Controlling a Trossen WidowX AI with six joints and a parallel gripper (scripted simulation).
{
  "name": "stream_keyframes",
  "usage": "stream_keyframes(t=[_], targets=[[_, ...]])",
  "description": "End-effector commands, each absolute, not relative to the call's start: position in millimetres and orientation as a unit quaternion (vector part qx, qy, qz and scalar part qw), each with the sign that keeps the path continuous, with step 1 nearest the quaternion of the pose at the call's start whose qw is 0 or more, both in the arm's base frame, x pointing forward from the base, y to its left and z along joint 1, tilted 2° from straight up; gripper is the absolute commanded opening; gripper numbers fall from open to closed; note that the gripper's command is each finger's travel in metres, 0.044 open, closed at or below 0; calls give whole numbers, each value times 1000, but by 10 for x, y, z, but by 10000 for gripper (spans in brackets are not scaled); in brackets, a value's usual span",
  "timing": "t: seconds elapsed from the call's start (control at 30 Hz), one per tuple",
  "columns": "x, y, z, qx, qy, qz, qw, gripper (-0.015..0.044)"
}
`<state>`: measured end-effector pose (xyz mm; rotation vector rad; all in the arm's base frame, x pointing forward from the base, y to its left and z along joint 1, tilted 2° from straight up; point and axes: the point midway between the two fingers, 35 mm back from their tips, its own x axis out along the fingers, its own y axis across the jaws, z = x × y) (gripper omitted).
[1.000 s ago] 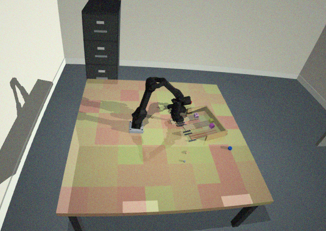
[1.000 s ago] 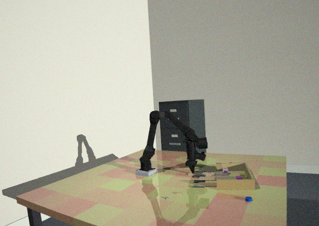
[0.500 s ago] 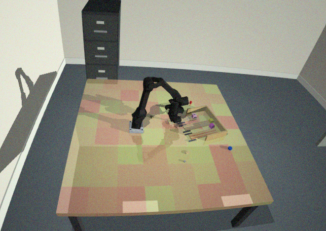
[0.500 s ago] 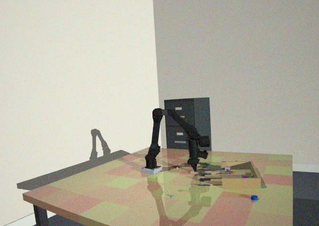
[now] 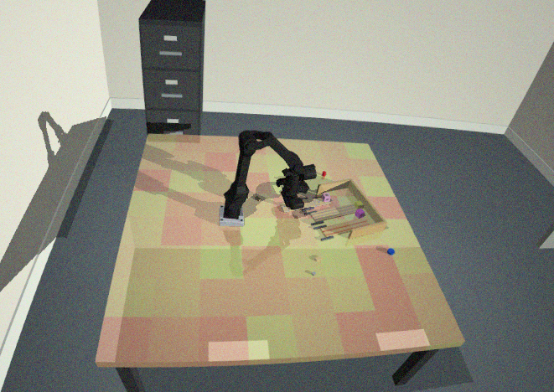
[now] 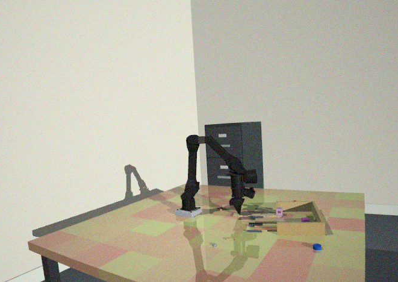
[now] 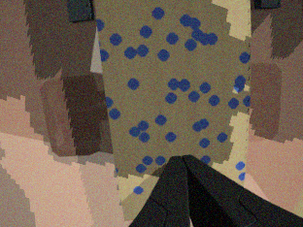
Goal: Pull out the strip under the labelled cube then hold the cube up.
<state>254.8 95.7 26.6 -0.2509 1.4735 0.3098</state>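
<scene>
My gripper (image 5: 297, 207) (image 6: 239, 213) (image 7: 181, 166) is shut on a beige strip with blue dots (image 7: 151, 107), low over the table on the open side of the tray. The strip runs away from the fingertips toward the tray. The pink cube with a dark "W" label (image 5: 327, 198) (image 6: 279, 211) appears to rest on this strip's far part, near the tray's open side. The exact contact under the cube is too small to tell. Other thin strips (image 5: 344, 228) with dark end bars (image 5: 327, 238) (image 6: 254, 231) lie beside it, reaching into the tray.
The wooden tray (image 5: 370, 203) (image 6: 300, 228) also holds a purple cube (image 5: 359, 213) (image 6: 305, 219) and an olive cube (image 5: 358, 203) (image 6: 310, 216). A red piece (image 5: 323, 173) lies behind it and a blue piece (image 5: 390, 251) (image 6: 317, 246) in front. A small grey piece (image 5: 313, 273) (image 6: 214, 244) lies nearer the front.
</scene>
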Motion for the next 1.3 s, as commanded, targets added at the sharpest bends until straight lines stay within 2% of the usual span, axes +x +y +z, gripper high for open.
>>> stream_keyframes(t=[0.0, 1.27], targets=[[2407, 899, 197, -119, 678, 139, 712, 0], [1916, 704, 166, -119, 679, 139, 711, 0]])
